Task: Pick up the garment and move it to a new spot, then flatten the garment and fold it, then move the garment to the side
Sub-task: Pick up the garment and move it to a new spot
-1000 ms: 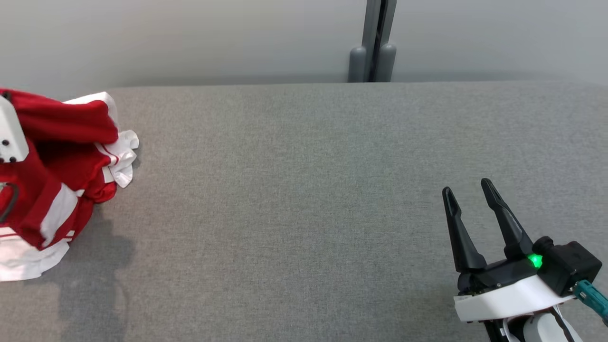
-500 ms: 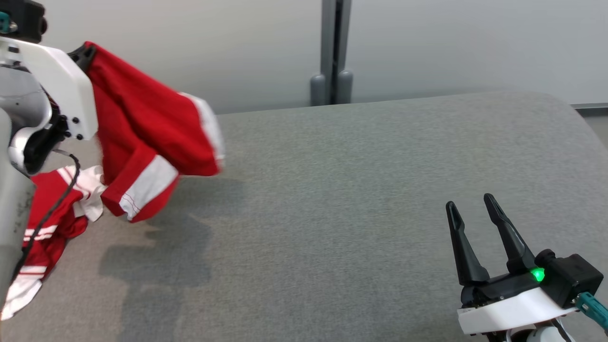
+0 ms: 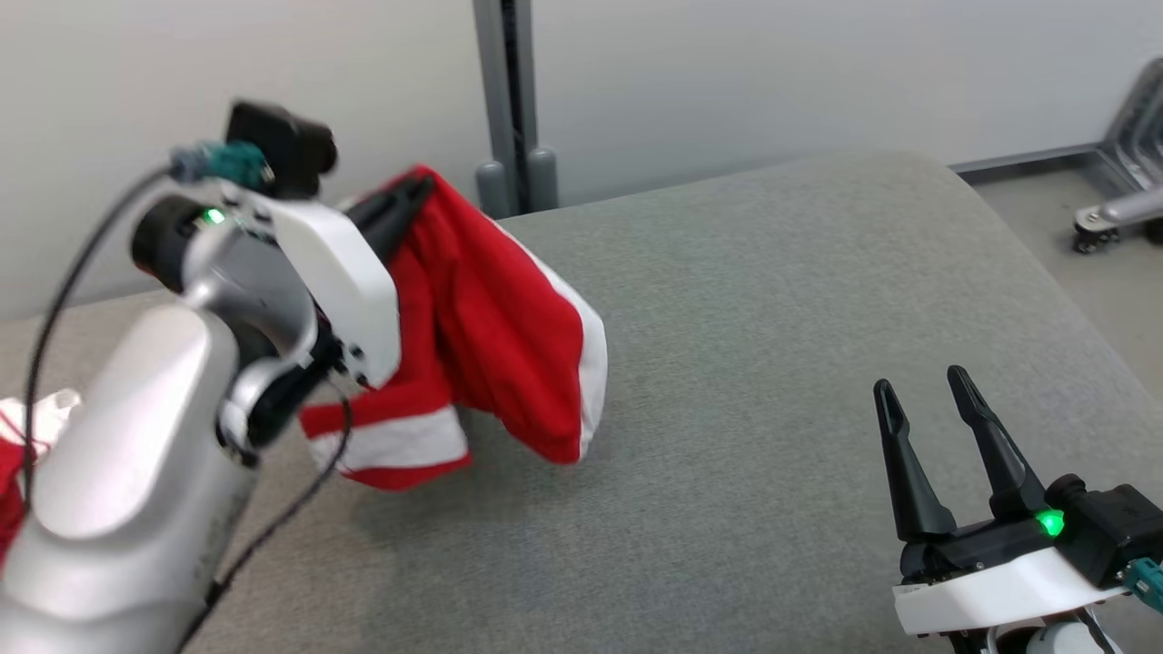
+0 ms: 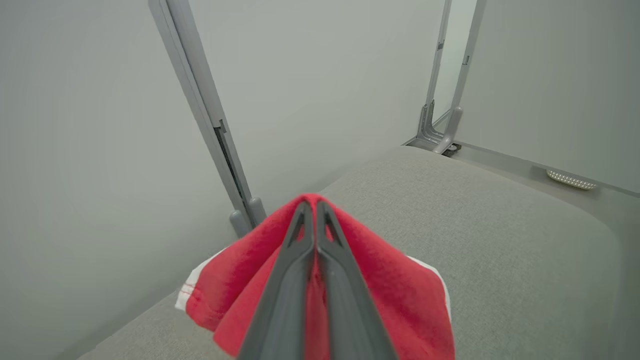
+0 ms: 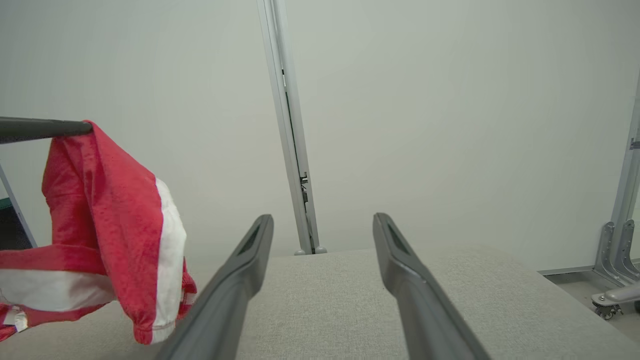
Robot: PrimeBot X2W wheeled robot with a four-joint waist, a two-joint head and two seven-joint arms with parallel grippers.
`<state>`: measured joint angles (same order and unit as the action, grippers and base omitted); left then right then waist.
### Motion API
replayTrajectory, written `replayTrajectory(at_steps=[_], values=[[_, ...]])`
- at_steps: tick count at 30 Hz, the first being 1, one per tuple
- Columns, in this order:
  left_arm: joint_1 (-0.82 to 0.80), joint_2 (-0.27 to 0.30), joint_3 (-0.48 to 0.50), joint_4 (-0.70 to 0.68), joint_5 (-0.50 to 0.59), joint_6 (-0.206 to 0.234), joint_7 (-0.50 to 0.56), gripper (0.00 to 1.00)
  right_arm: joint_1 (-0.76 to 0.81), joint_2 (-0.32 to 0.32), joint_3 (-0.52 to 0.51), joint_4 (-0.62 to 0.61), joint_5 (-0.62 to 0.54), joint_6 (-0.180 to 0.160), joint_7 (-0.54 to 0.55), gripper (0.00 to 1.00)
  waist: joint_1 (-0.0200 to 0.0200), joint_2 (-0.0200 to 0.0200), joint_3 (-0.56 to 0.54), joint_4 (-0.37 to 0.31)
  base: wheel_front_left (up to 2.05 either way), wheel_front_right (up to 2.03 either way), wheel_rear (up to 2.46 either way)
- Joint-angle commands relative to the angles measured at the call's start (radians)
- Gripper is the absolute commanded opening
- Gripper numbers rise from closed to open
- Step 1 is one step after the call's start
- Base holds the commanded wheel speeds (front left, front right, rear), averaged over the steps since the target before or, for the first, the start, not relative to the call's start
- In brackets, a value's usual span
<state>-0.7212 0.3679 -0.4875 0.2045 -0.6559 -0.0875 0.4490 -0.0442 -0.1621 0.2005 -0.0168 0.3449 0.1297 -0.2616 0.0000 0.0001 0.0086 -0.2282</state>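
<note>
Left gripper [image 3: 418,188], fingers clamped on the red-and-white garment [image 3: 495,336], held above the bench left of centre, lower hem possibly touching it. Right gripper [image 3: 919,385] near right, fingers apart, empty.

The garment [image 3: 491,327] is red, with broad white bands and a white edge. The tabletop [image 3: 772,300] is plain grey, finely woven. The left hand [image 3: 420,187] and the right hand [image 3: 922,385] each have black fingers [image 3: 909,481], a white shell [image 3: 990,595] and a small green light [image 3: 1051,522]. The wall [image 3: 772,73] is pale grey.
</note>
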Motion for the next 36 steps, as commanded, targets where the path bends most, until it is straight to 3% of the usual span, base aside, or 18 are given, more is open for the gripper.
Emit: replayTrajectory(at_steps=[1, 7, 16, 17, 18, 23, 30, 33, 36], values=[[0.023, 0.000, -0.001, -0.010, 0.006, 0.005, -0.017, 0.00, 0.003, -0.007, -0.003, -0.003, 0.009, 0.002, -0.005, 1.00, 0.0000, -0.0001, 0.008, -0.021, 0.00, 0.00, 0.00], [0.147, -0.035, -0.043, 0.000, 0.036, 0.022, -0.122, 0.00, 0.000, -0.007, -0.002, -0.002, 0.008, 0.002, -0.005, 1.00, 0.0000, -0.0001, 0.024, -0.055, 0.00, 0.00, 0.00], [0.263, -0.110, -0.157, 0.164, 0.091, -0.002, -0.257, 0.00, -0.004, 0.001, -0.004, 0.007, 0.001, 0.002, -0.005, 1.00, 0.0000, -0.0001, 0.053, -0.040, 0.00, 0.00, 0.00], [0.265, -0.120, -0.166, 0.184, 0.094, -0.007, -0.272, 0.31, -0.004, 0.001, -0.003, 0.010, 0.001, 0.002, -0.005, 1.00, 0.0000, -0.0001, 0.054, -0.035, 0.00, 0.00, 0.00], [0.264, -0.131, -0.170, 0.198, 0.095, -0.008, -0.290, 1.00, -0.004, 0.002, -0.003, 0.011, 0.000, 0.002, -0.005, 1.00, 0.0000, -0.0001, 0.055, -0.029, 0.00, 0.00, 0.00], [0.236, -0.157, -0.177, 0.240, 0.104, -0.013, -0.361, 1.00, 0.004, -0.001, -0.007, 0.014, -0.002, 0.002, -0.005, 1.00, 0.0000, -0.0001, 0.053, 0.007, 0.00, 0.00, 0.00], [0.223, -0.130, -0.135, 0.183, 0.089, 0.003, -0.411, 1.00, 0.020, -0.002, -0.018, 0.005, -0.001, 0.002, -0.005, 1.00, 0.0000, -0.0001, 0.041, 0.054, 0.00, 0.00, 0.00], [0.252, -0.103, -0.090, 0.130, 0.076, 0.042, -0.443, 1.00, 0.032, 0.000, -0.024, 0.003, 0.007, 0.002, -0.005, 1.00, 0.0000, -0.0001, 0.033, 0.073, 0.00, 0.00, 0.00], [0.324, -0.063, -0.021, 0.054, 0.062, 0.111, -0.496, 1.00, 0.052, 0.003, -0.039, 0.001, 0.017, 0.002, -0.005, 1.00, 0.0000, -0.0001, 0.021, 0.097, 0.00, 0.00, 0.00]])
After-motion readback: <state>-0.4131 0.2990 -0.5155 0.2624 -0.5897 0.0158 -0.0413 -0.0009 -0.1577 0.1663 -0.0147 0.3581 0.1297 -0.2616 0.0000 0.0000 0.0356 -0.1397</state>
